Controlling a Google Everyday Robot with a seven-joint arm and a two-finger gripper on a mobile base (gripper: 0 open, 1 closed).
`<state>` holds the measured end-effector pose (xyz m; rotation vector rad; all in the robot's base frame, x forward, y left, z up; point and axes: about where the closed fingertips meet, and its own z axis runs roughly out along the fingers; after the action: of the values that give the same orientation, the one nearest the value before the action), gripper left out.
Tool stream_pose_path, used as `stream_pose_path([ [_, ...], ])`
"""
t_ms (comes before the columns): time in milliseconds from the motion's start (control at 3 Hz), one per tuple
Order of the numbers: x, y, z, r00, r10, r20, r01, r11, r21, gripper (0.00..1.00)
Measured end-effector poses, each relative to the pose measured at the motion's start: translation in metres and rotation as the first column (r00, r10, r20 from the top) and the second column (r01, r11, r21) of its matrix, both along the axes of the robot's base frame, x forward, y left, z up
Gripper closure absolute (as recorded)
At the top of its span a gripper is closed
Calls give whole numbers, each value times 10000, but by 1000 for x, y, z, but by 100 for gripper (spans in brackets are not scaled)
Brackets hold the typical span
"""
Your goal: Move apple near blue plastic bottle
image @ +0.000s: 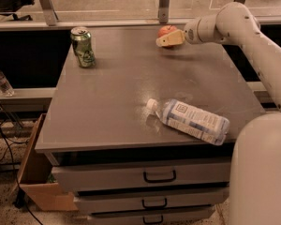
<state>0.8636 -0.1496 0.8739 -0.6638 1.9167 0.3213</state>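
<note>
- table: matt grey top, faintly scuffed
- blue plastic bottle: clear glossy plastic, printed label
- can: shiny metal
- apple: smooth, slight sheen
- gripper, by the apple at the far edge: matt tan
- arm: smooth white shell
- box: plain cardboard
</note>
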Motion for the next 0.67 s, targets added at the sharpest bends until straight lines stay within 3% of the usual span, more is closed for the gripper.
stream_pose_path([
  [333,3,14,-8,9989,348,-302,-346,9994,97,0],
  [667,4,25,-15,9968,644,-474,-636,9978,187,16],
])
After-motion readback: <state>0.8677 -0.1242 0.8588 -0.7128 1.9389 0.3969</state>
